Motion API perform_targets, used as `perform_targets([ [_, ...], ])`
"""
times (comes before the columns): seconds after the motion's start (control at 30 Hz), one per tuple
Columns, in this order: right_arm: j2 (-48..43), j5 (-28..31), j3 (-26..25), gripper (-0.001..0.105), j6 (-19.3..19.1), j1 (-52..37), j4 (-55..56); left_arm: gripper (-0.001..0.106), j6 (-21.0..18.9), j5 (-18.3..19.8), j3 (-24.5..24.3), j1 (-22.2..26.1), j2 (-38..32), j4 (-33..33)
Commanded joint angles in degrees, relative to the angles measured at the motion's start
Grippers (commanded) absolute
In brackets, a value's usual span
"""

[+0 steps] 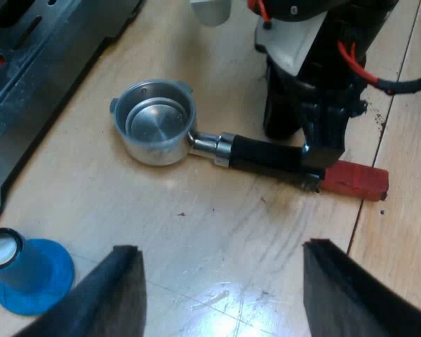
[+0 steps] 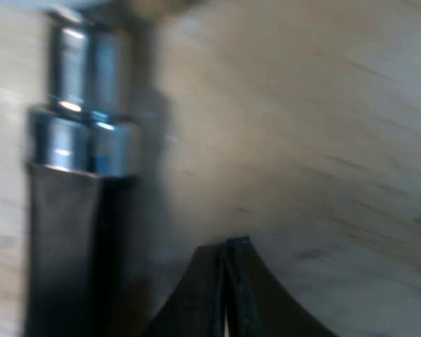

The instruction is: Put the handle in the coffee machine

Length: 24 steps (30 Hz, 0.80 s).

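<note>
The right end effector [image 2: 226,247] is close over the wooden tabletop [image 2: 323,126], its two black fingers pressed together with only a thin seam between them. Just beside it lies the holder [image 2: 81,140], its shiny metal collar rings leading into the dark handle [image 2: 59,253]. The fingers stand apart from it.

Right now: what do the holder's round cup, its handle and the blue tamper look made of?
Round silver holder cup: polished metal, likely steel, bright reflections. Black handle: matte plastic or rubber, little glare; red end block looks painted or plastic. Blue flared tamper: smooth plastic, probably.
</note>
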Motion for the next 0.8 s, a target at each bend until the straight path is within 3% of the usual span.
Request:
perform_targets([
  [0.03,3.6,-7.1,1.0,0.0,0.8,0.4,-5.8,0.053,-0.6,0.4,-0.1,-0.3,0.2,-0.6],
  [0.63,8.3,-10.3,0.9,0.0,13.2,0.4,-23.4,0.053,-0.6,0.4,-0.1,-0.3,0.2,-0.6],
  [0.8,8.8,-8.0,0.8,0.0,13.4,0.4,-31.1,0.053,-0.6,0.3,-0.1,-0.3,0.2,-0.6],
])
